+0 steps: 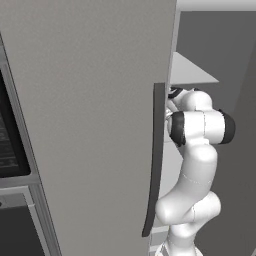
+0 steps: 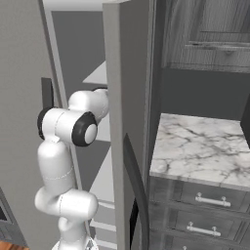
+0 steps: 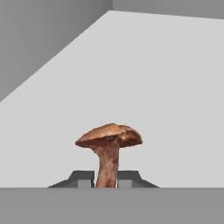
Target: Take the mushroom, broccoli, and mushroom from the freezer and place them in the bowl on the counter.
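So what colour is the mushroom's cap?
Reddish brown cap on the small brown stalked mushroom, seen best in hand view.

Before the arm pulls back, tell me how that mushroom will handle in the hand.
The mushroom is probably light. Its broad cap over a thin stem looks top-heavy, so it may swivel. The hand pinches the stem low down; hard squeezing could likely bruise or snap it.

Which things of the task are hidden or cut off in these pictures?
- Gripper: in both base views the freezer door and the arm hide it.
- Mushroom: hand view; the stem's foot is cut off at the bottom, between the fingertips.
- Counter: the right base view's edge cuts it off.
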